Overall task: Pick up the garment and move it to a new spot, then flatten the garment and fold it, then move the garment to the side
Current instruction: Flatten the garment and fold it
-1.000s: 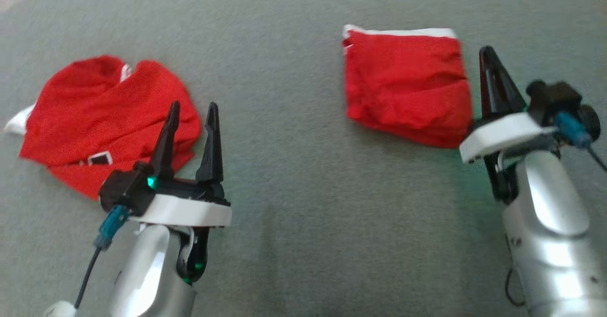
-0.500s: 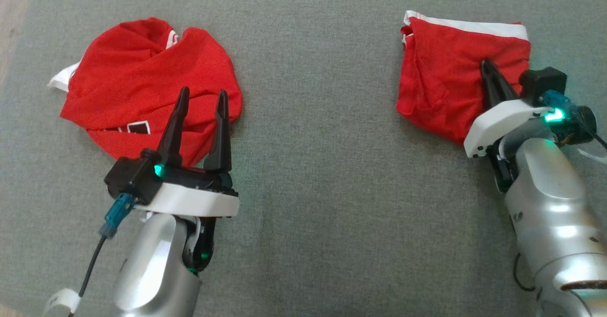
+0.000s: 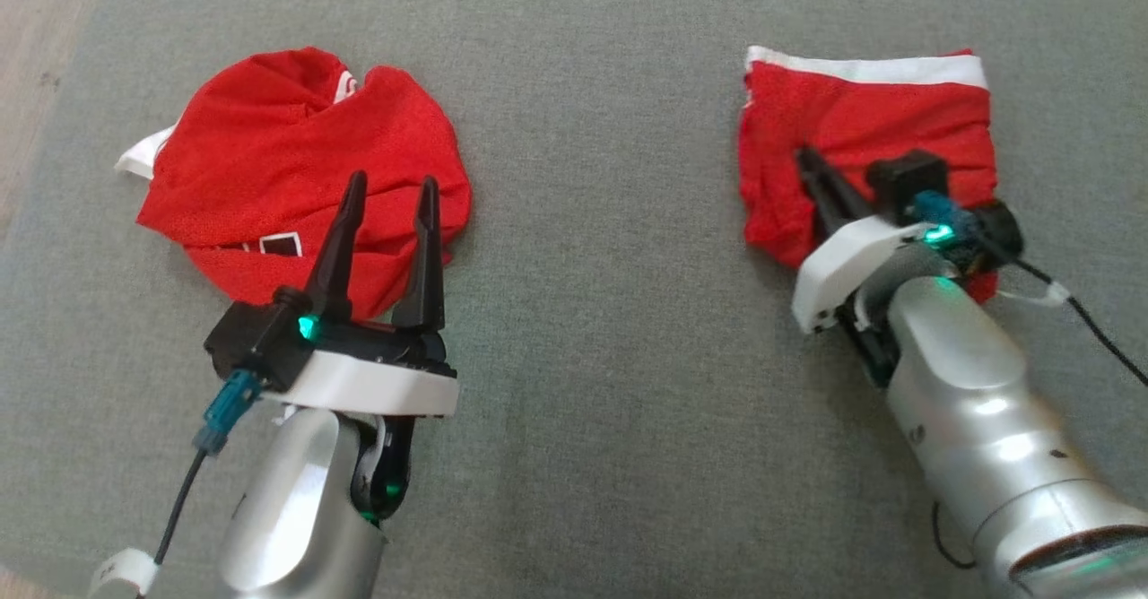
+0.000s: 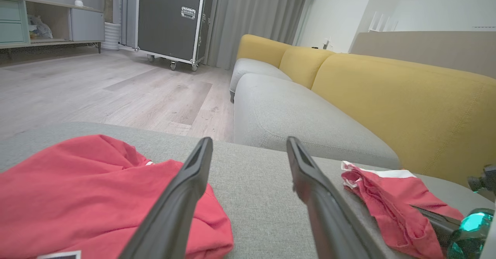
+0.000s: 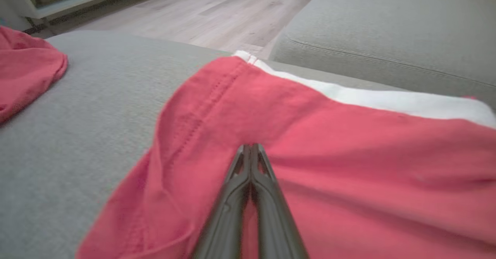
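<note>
Head view: you are watching the right gripper point(image 3: 801, 155), fingers together, lying over the folded red garment point(image 3: 861, 119) at far right. The left gripper point(image 3: 394, 180), fingers apart, is hovering over the crumpled red garment point(image 3: 269, 151) at left.

Bare cushion point(image 3: 610, 357) between heap point(image 3: 287, 160), folded garment point(image 3: 879, 115).

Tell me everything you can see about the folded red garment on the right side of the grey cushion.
The folded red garment is a roughly square bundle of thin, wrinkled red cloth with a white band along its far edge. It lies flat on the grey cushion, apart from the crumpled red garment to the left. The right tool, fingers shut together, reaches over its near half with the tip seemingly on the cloth; no fold looks pinched.
</note>
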You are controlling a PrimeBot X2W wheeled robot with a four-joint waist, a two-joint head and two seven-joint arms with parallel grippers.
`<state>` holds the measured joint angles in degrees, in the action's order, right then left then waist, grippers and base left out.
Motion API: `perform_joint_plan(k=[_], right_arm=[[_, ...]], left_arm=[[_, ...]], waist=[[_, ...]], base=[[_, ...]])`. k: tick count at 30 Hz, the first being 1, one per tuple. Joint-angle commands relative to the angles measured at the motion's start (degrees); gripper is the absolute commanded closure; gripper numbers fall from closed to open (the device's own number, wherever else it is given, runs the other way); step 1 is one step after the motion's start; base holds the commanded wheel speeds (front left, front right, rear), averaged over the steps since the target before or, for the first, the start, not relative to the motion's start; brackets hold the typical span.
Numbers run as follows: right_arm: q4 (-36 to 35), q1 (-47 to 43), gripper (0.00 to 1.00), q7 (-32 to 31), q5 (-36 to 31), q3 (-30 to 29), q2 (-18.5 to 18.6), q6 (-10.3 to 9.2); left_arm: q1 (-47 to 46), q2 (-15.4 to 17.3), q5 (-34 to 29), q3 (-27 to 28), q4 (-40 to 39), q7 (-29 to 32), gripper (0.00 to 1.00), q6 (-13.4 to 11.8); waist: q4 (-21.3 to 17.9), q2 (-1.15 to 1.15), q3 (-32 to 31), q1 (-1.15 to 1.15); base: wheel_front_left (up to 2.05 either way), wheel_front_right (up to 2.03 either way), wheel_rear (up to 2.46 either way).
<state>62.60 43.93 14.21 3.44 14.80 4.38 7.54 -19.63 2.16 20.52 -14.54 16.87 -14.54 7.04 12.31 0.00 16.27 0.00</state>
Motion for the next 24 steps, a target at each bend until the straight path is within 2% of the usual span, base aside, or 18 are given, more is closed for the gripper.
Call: perform_joint_plan(k=[1, 9, 13, 17, 24], right_arm=[[-2.2, -0.7, 1.0, 0.8, 2.6, 4.6, -1.5, -0.05], [-4.4, -2.5, 1.0, 0.3, 12.1, 16.9, -1.5, -0.05], [-4.9, -2.0, 1.0, 0.5, 14.7, 18.5, -1.5, -0.05], [-6.3, -0.8, 1.0, 0.7, 15.9, 16.1, -1.5, -0.05], [-18.5, -5.4, 1.0, 0.8, 9.9, 3.2, 0.7, -0.05]], left_arm=[[-0.3, 0.7, 0.3, 2.0, -1.4, -0.5, 0.0, -0.4], [0.8, 0.7, 0.0, 3.2, -1.4, -0.5, 0.0, -0.6], [1.4, 0.7, -0.3, 3.8, -1.5, -0.5, 0.0, -0.6], [2.1, 0.7, -0.8, 4.9, -1.8, -0.5, 0.0, -0.5], [3.8, 0.7, -1.1, 6.8, -2.6, -0.5, 0.0, -0.3]], waist=[[0.1, 0.0, -0.4, 0.0], [-1.4, 0.0, -2.4, 0.0], [-2.9, 0.0, -3.6, 0.0], [-5.5, 0.0, -5.3, 0.0], [-10.5, 0.0, -8.4, 0.0]], base=[[0.0, 0.0, 0.0], [0.0, 0.0, 0.0], [0.0, 0.0, 0.0], [0.0, 0.0, 0.0], [0.0, 0.0, 0.0]])
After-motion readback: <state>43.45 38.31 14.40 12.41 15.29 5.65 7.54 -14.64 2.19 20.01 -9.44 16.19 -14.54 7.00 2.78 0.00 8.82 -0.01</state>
